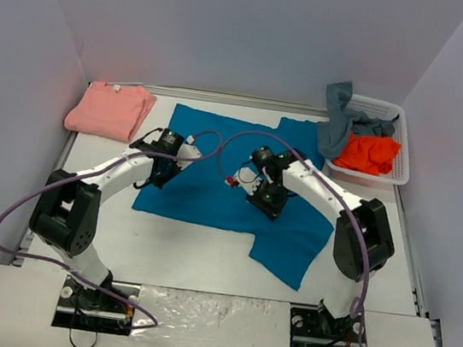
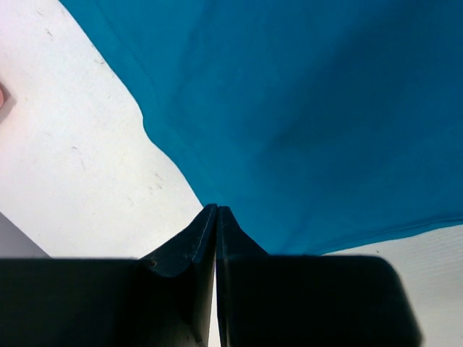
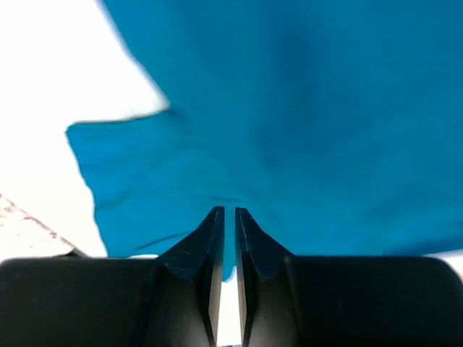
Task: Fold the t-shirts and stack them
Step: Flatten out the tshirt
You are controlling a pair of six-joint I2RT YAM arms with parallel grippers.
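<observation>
A: The left end effector (image 2: 217,211) is pressed together at the hem of the teal shirt (image 2: 311,130). The right end effector (image 3: 229,211) stands a slit apart; whether it's pinching cloth, I can't tell.
B: The shirt lies spread mid-tabletop (image 1: 202,260), nearly flat toward the near edge. A weak pinch could slip, skewing the fold.
</observation>
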